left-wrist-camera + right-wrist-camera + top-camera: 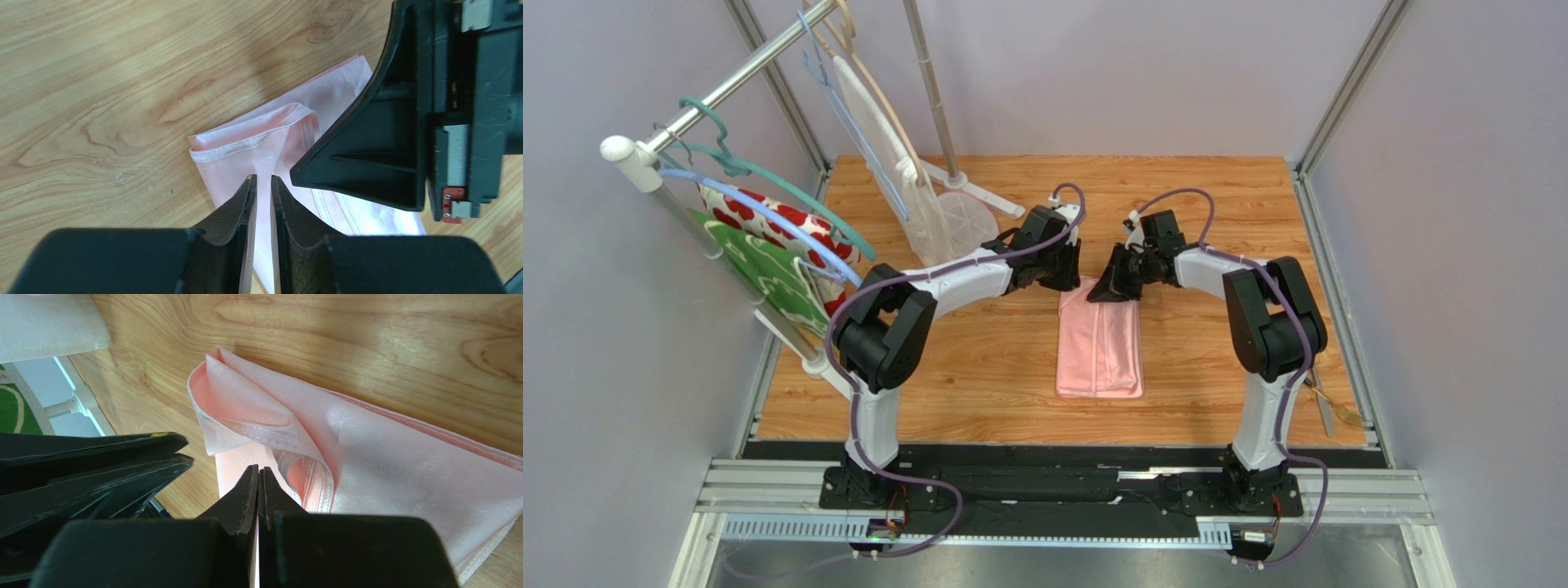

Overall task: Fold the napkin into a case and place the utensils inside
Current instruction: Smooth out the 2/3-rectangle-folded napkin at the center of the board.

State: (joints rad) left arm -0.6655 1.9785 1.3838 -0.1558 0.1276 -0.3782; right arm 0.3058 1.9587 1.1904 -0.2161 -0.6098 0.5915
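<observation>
The pink napkin (pixel 1100 349) lies mid-table, folded into a narrow flat strip. At its far end a hemmed top layer (pixel 258 131) stands puffed up and loose (pixel 245 416). My left gripper (pixel 1064 272) hovers over that end, its fingers (pixel 261 179) open a narrow slit with only cloth showing below. My right gripper (pixel 1114 284) faces it from the right, shut (pixel 258 470), tips down at the napkin beside the raised fold; no cloth shows between them. The utensils (pixel 1326 404) lie at the table's right edge, behind the right arm.
A rack at the left carries hangers, a white cloth with red flowers (pixel 768 221) and a green cloth (pixel 762 276). A pale hanger bag (pixel 946 221) and a metal pole (pixel 934 92) stand at the back. Frame walls enclose the wooden table (pixel 928 380).
</observation>
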